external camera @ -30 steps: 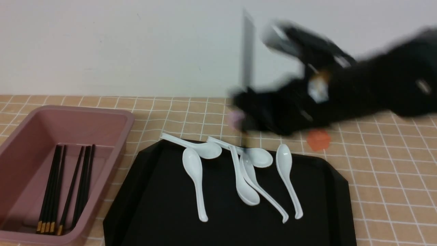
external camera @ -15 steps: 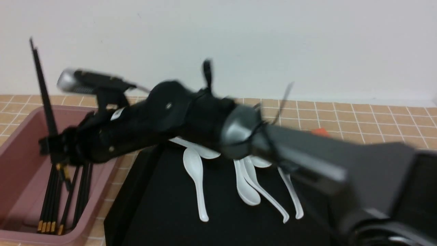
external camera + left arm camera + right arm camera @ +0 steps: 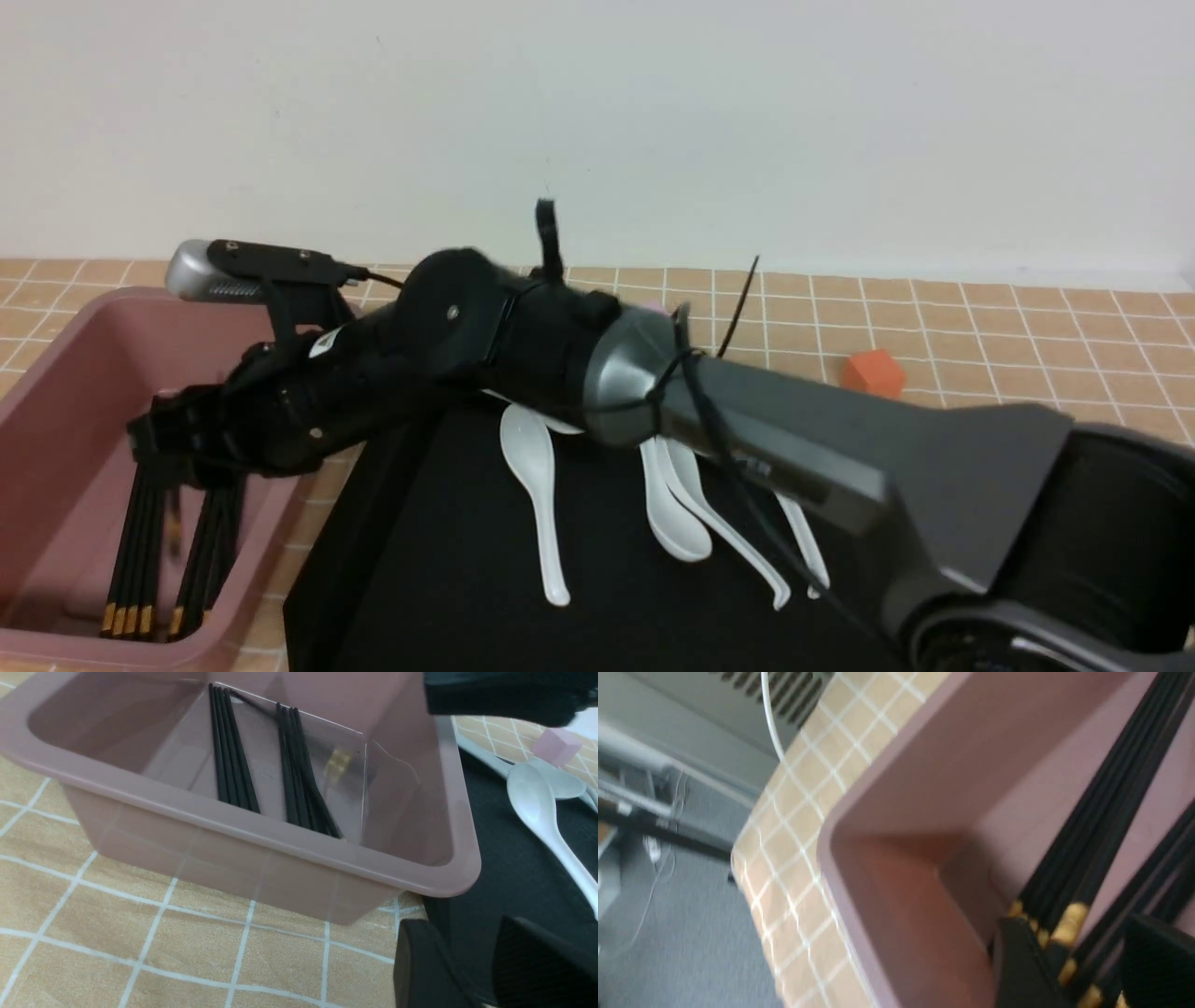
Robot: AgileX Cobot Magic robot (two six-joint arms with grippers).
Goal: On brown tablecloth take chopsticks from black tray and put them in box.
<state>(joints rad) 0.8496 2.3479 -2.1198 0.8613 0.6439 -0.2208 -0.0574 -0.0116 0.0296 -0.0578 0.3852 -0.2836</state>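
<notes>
1. Front view: my right arm (image 3: 747,420) reaches across the black tray (image 3: 448,579) to the box (image 3: 56,420), which sits at the tray's 9 o'clock on the brown tablecloth (image 3: 1027,355). The right gripper (image 3: 173,453) hangs in the box's mouth, above the chopsticks (image 3: 131,551) lying along the floor. From here I cannot tell how its jaws stand. On the tray I see only white spoons (image 3: 532,485), though the arm hides a strip of it. An orange cube (image 3: 873,371) lies at the tray's 2 o'clock. My left arm is out of frame.

2. Left wrist view: the left gripper (image 3: 476,970) has its jaws spread and empty, near the box's (image 3: 280,844) corner. The chopsticks (image 3: 233,765) lie in two bundles. A small pink cube (image 3: 556,746) shows beyond the spoons (image 3: 542,807); my arm covers that spot in the front view.

3. Right wrist view: the right gripper (image 3: 1083,952) shows its jaws spread, pinching nothing, with the chopsticks' (image 3: 1087,835) gold-banded ends on the box (image 3: 878,779) floor beyond them. Only this view settles that.

4. I judge the loading nearly done. What is left is to lift my arm clear and check the hidden strip.
</notes>
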